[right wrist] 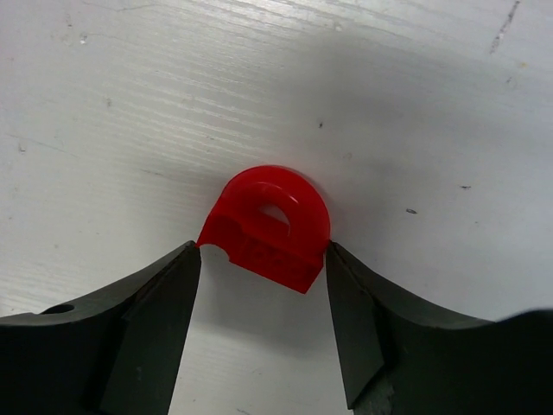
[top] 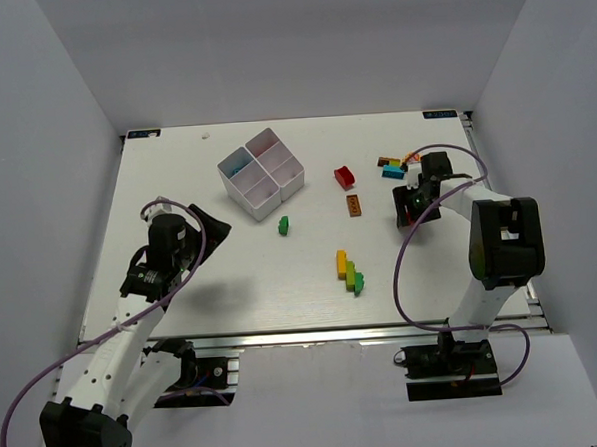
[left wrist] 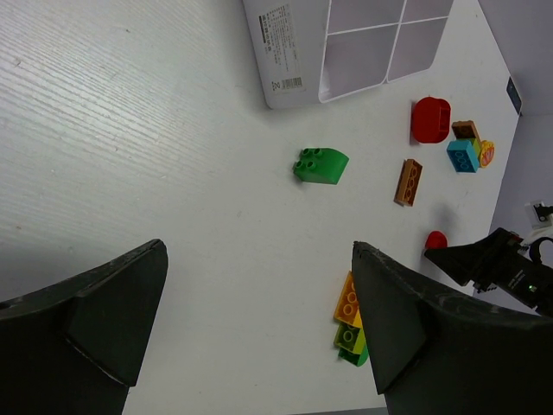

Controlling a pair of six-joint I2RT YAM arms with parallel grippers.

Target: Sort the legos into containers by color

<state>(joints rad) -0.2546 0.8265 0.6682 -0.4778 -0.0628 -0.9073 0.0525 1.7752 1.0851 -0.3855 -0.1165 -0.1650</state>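
From the top view, your left gripper (top: 217, 228) hung over bare table, near the white tray (top: 235, 193), which stood at the far left-centre of the table (top: 176, 180). The loose legos lay to the tray's right: a green brick (top: 284, 224) nearest it, a red brick (top: 344, 175), a brown plate (top: 354, 206), a yellow-and-green stack (top: 348, 271), and a mixed cluster (top: 396, 165) at the far right. Your right gripper (top: 410, 204) was low, just in front of that cluster.

In the left wrist view, you had the left gripper (left wrist: 259, 246) spread wide with nothing between its fingers. The green brick (left wrist: 320, 165) sat ahead of it, short of the tray (left wrist: 289, 60).

In the right wrist view, your right gripper (right wrist: 263, 251) had its fingers against both sides of a red rounded brick (right wrist: 276, 216), gripping it. Whether the brick rested on the table, you could not tell from here.
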